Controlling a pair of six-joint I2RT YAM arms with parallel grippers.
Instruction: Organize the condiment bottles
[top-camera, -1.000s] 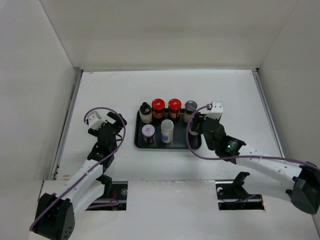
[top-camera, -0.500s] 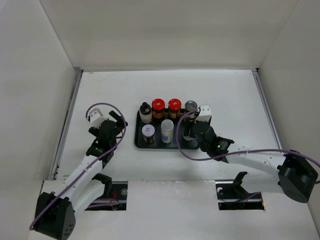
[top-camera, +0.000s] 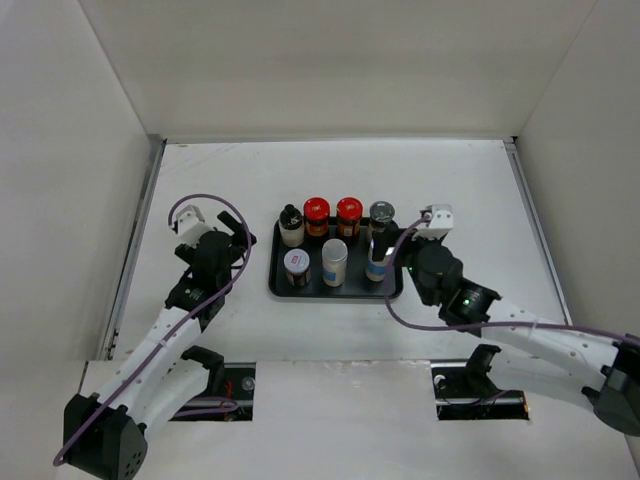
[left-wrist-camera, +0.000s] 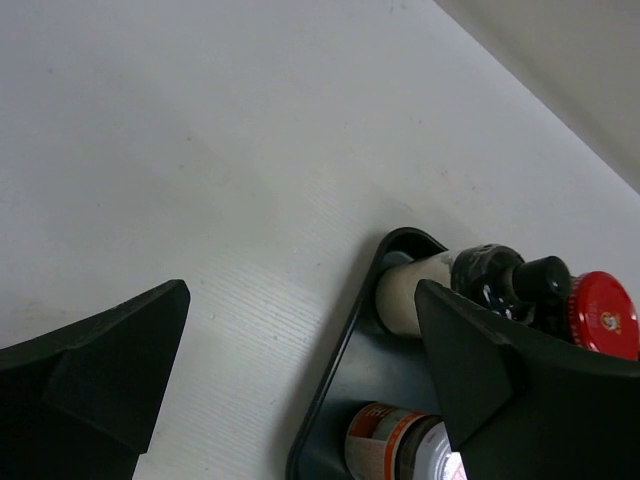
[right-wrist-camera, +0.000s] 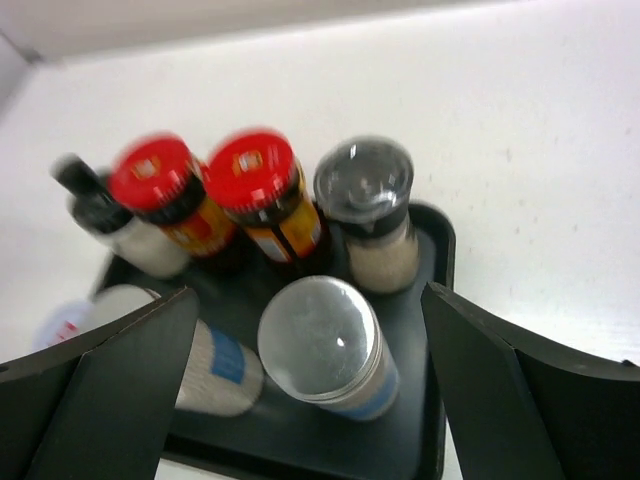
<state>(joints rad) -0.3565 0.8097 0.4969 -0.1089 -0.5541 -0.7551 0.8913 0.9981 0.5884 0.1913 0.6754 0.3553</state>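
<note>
R claw (right-wrist-camera: 308, 300) is hanging w/ jaws spread wide, gripping nothing. The silver-capped, blue-labelled cylindrical jar (right-wrist-camera: 322, 342) is standing upright between its fingers (right-wrist-camera: 100, 380) at lower centre of the wrist view, i.e. lower-right corner of the flat black rectangular tray (top-camera: 350, 294) in the top view, w/ the other six condiment bottles (top-camera: 316, 215) sharing that tray. Judging the step as backing out after set-down: it's paying to be lifting straight up & away, keeping clear of the grey-lidded dark jar (right-wrist-camera: 365, 190) just behind & the white-lidded jar (top-camera: 334, 260) just left. L claw (left-wrist-camera: 300, 290) is likewise spread & empty, hovering over the white table (left-wrist-camera: 200, 150) just left of the tray.
</note>
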